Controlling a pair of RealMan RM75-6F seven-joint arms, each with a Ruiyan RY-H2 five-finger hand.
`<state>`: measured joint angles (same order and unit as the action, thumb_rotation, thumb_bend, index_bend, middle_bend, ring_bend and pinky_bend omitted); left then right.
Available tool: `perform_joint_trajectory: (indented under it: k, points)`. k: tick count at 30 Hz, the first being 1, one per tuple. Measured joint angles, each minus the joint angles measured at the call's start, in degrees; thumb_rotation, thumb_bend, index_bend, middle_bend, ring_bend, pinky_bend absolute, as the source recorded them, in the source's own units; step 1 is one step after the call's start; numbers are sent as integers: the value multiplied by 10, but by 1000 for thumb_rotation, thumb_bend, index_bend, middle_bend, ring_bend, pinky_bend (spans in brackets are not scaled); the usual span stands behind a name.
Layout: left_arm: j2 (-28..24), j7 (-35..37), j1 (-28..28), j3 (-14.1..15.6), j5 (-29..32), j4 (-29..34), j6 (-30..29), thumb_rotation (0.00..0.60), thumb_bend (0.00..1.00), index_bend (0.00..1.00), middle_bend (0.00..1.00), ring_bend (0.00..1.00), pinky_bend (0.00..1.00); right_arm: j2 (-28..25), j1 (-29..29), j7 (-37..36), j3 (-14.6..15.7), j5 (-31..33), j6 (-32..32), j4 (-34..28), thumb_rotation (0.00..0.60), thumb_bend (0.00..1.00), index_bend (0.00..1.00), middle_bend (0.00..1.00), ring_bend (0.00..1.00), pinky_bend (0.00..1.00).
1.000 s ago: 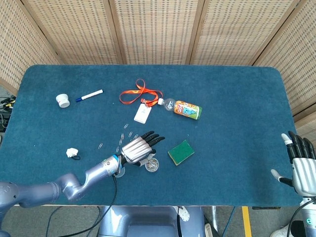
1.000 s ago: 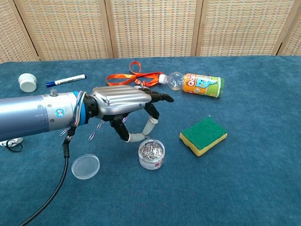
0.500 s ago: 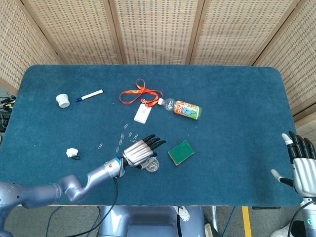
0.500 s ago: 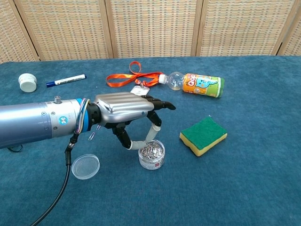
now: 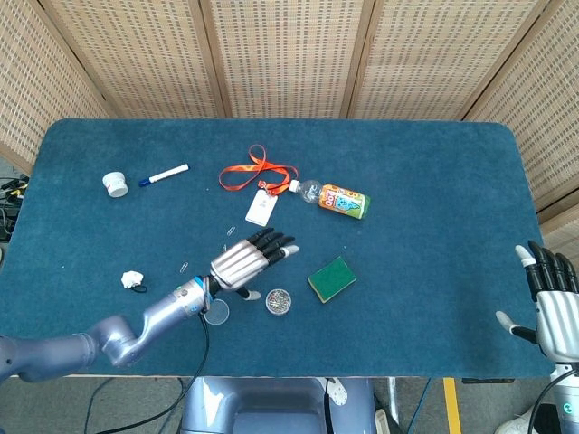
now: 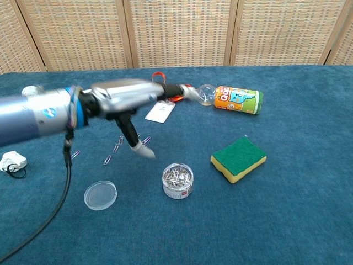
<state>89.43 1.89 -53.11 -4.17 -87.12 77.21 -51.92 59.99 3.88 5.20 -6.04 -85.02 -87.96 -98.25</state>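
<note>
The left hand (image 5: pixel 246 259) hovers above the blue table (image 5: pixel 434 199), palm down, fingers spread and stretched toward about two o'clock in the head view; it holds nothing and touches nothing. In the chest view the left hand (image 6: pixel 124 96) is blurred, its thumb hanging down over the loose paper clips (image 6: pixel 113 150). Just at its five o'clock stands the small round jar of paper clips (image 5: pixel 279 301), upright, mouth open upward, apart from the fingers. The jar's clear lid (image 5: pixel 216 313) lies flat on the table at the jar's nine o'clock, under the wrist. A green sponge (image 5: pixel 331 278) lies at the jar's two o'clock, near it. Beyond the fingertips, at twelve o'clock, lies a white badge on an orange lanyard (image 5: pixel 258 174), and beside it a drink bottle (image 5: pixel 336 199) on its side, long axis running nine to three, cap toward the badge. Far at ten o'clock lie a marker (image 5: pixel 165 174) and a white cap (image 5: pixel 115 184). The right hand (image 5: pixel 554 307) hovers at the table's right edge, fingers straight and apart, empty
</note>
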Motion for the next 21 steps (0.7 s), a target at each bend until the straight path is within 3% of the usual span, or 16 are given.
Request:
perform_joint_trajectory:
  k: [8, 14, 21]
  points:
    - [-123, -61, 115, -15, 91, 82, -119, 600, 49, 0, 0, 0, 0, -2, -1, -3, 2, -6, 0, -5, 600, 0, 0, 0, 0, 0]
    - [-176, -126, 225, -15, 176, 134, -238, 600, 41, 0, 0, 0, 0, -2, 0, 3, 4, -4, 3, -8, 600, 0, 0, 0, 0, 0]
    - [-211, -98, 328, 2, 200, 166, -331, 600, 50, 0, 0, 0, 0, -1, 0, 8, 7, -9, 3, -10, 600, 0, 0, 0, 0, 0]
